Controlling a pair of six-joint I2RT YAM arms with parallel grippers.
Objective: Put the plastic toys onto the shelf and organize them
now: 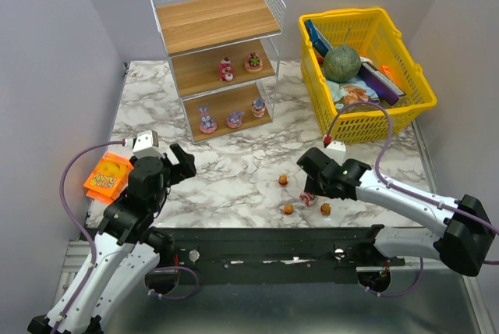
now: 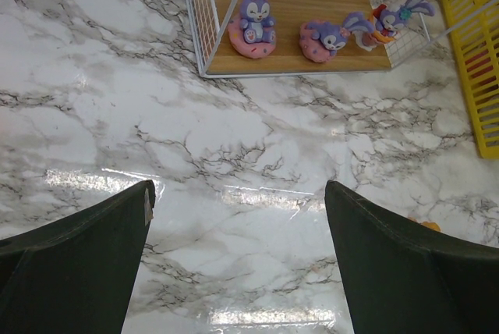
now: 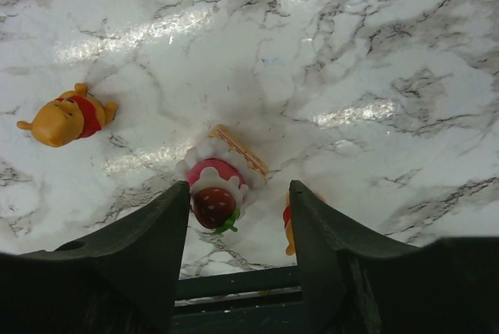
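Note:
The shelf (image 1: 222,18) stands at the back. Two red-pink toys (image 1: 226,69) sit on its middle board and three purple rabbit toys (image 2: 256,18) on its lowest board. A strawberry-cake toy (image 3: 214,190) lies tipped on the marble between the fingers of my right gripper (image 3: 240,192), against the left finger and with a gap to the right one; the jaws are open. An orange bear toy (image 3: 66,118) lies to its left, and another orange toy (image 3: 288,225) is half hidden behind the right finger. Three orange toys (image 1: 283,179) lie on the table. My left gripper (image 2: 238,190) hangs open and empty above bare marble.
A yellow lattice basket (image 1: 405,76) at the back right holds a green ball (image 1: 341,62) and packets. A flat orange packet (image 1: 105,176) lies at the table's left edge beside the left arm. The black base rail (image 1: 273,244) runs along the near edge.

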